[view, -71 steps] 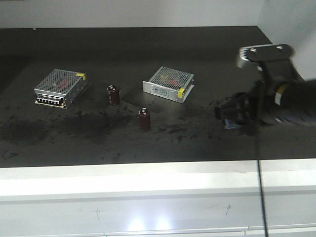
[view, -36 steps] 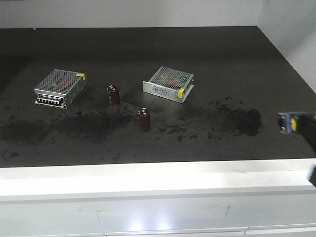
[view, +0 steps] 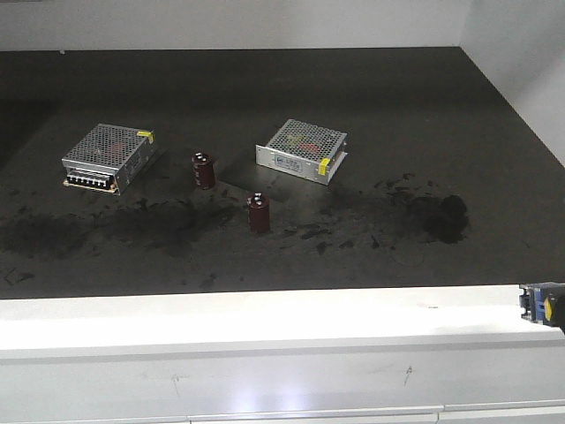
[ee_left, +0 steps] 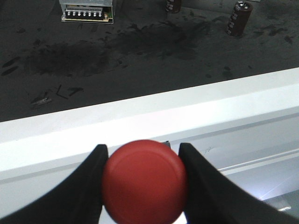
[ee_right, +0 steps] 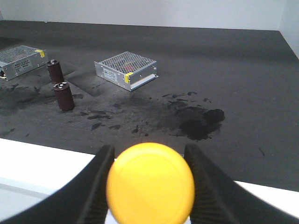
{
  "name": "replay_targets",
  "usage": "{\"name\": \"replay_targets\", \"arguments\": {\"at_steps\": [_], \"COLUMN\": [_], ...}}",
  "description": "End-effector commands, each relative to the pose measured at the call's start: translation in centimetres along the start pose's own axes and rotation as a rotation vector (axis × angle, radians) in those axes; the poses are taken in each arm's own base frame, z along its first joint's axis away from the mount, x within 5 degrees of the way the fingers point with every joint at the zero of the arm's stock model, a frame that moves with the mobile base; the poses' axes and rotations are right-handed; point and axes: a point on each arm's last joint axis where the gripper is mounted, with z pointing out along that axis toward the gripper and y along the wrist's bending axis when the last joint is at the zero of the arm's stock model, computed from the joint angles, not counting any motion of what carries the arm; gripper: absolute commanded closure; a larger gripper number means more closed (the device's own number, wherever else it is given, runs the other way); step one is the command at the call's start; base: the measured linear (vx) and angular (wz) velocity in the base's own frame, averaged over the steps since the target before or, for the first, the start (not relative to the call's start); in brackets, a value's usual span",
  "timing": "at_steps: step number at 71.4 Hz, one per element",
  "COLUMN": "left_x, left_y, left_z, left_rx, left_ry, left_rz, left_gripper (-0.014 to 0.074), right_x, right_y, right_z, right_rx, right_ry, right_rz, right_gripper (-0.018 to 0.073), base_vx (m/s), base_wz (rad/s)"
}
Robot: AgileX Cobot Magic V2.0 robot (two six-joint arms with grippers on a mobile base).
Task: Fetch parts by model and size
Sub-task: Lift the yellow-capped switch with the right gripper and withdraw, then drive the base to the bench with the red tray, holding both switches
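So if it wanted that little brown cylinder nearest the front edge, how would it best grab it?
Probably around its round sides, coming straight down from above: the cylinder stands upright and alone, with room on either side for closing across its body.

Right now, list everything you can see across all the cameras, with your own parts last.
table: one, black, smudged with dark stains
ledge: one, white, along the table's front edge
silver mesh boxes: two, silver with yellow tags, one at the table's left, one near its middle
brown cylinders: two, dark brown, upright, between the boxes, one nearer the ledge
red-capped switch: one, red cap, off the table, held
yellow-capped switch: one, yellow cap, off the table, held
left gripper: one, black fingers, shut on the red-capped switch
right gripper: one, black fingers, shut on the yellow-capped switch
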Motion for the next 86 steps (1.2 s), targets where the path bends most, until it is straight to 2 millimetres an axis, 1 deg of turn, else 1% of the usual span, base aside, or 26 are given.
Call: {"name": "replay_targets", "arguments": {"at_steps": [1, 22, 39, 52, 86], "left_x": [-1.23, -1.23, -1.23, -1.23, -1.23], "left_y": [-0.18, -0.18, -0.17, -0.17, -0.17], "left_z": [-0.40, -0.40, -0.40, -0.40, -0.40], "left_rx": [0.016, 0.016, 0.016, 0.016, 0.016], "left_ry": [-0.086, -0.086, -0.086, -0.086, -0.086], "left_rz": [0.001, 0.001, 0.001, 0.001, 0.001], "left_gripper": [0.0603, 0.0603, 0.0603, 0.0603, 0.0603], "right_x": [-1.57, -1.59, -1.60, -1.60, -1.59], "right_y": [0.08, 0.09, 0.09, 0.09, 0.09], "right_z": [-0.26, -0.26, -0.26, -0.26, -0.26], "right_rx": [-0.007, -0.008, -0.008, -0.008, -0.008], "right_ry": [-0.094, -0.096, -0.096, -0.096, -0.096], "right_rz": [-0.013, -0.013, -0.013, -0.013, -0.013], "right_gripper": [0.0569, 0.0569, 0.0569, 0.0569, 0.0569], "base_vx": [0.00, -0.02, -0.08, -0.15, -0.19], "base_wz": [0.00, 0.07, 0.32, 0.60, 0.75]}}
